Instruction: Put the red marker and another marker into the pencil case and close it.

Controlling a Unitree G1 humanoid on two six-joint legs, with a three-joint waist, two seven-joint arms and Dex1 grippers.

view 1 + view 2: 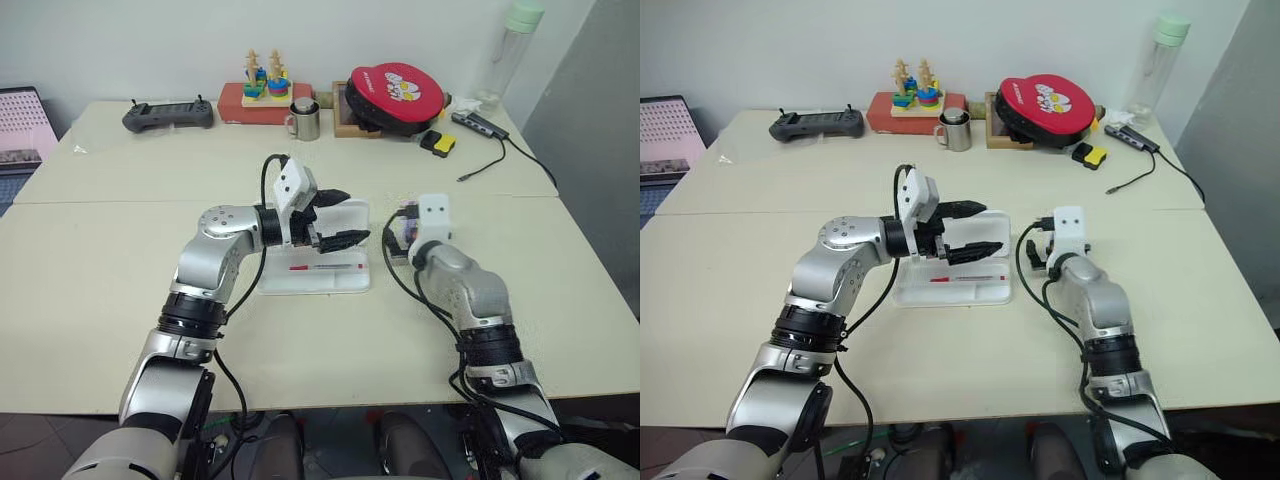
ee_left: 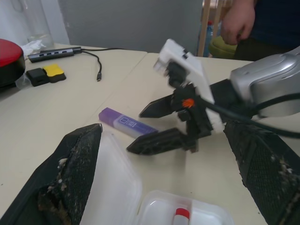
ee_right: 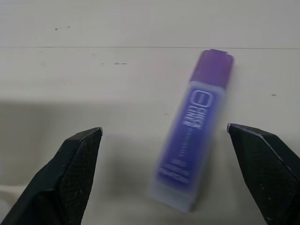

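Table: pencil case (image 1: 315, 278) holds red marker (image 1: 325, 267).

This looks like a robot test room or a lab inside an office. Two plain cream tables (image 1: 100, 290) stand pushed together before a bare white wall (image 1: 150, 40). At the far edge lie mixed practice things: a black handheld controller (image 1: 168, 116), a wooden stacking toy (image 1: 265, 80), a steel mug (image 1: 304, 121), a USB hub with cable (image 1: 482, 124), a water bottle (image 1: 515, 45)

White pencil case (image 1: 318, 280), purple marker (image 3: 194, 133), red-capped marker (image 1: 967, 279).
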